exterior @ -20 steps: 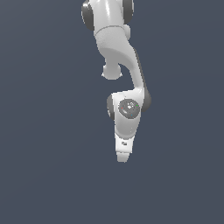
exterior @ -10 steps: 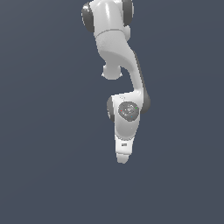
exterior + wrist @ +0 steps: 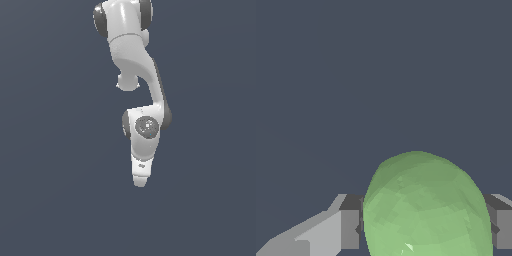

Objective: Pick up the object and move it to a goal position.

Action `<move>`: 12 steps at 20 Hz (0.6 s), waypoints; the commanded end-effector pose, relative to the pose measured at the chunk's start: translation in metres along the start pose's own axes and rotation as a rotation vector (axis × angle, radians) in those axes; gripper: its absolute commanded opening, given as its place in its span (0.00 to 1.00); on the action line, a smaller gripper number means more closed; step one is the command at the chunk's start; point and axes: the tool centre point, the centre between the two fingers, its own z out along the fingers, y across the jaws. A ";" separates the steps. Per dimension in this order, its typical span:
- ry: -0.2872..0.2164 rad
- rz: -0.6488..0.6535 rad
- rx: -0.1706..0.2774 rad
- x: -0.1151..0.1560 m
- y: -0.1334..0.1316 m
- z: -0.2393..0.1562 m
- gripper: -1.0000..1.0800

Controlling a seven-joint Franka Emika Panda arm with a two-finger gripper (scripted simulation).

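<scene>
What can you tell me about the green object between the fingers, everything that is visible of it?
The green object shows only in the wrist view. It is rounded, egg-like or fruit-like, pale opaque green, with a faceted, low-polygon surface and a small white mark near its lower edge. It sits between the two grey fingers, which stand close against its two sides, so it looks gripped. Its lower part is cut off by the picture's edge. Behind it there is only plain dark grey background. In the exterior view the arm hides it.

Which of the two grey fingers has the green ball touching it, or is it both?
Both. The green rounded object sits between the two fingers, covering each one's inner edge, so neither stands apart.
</scene>
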 end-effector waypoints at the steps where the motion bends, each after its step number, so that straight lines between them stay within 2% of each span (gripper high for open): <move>1: 0.000 0.000 0.000 -0.001 0.002 -0.001 0.00; 12: 0.000 0.000 0.000 -0.007 0.033 -0.007 0.00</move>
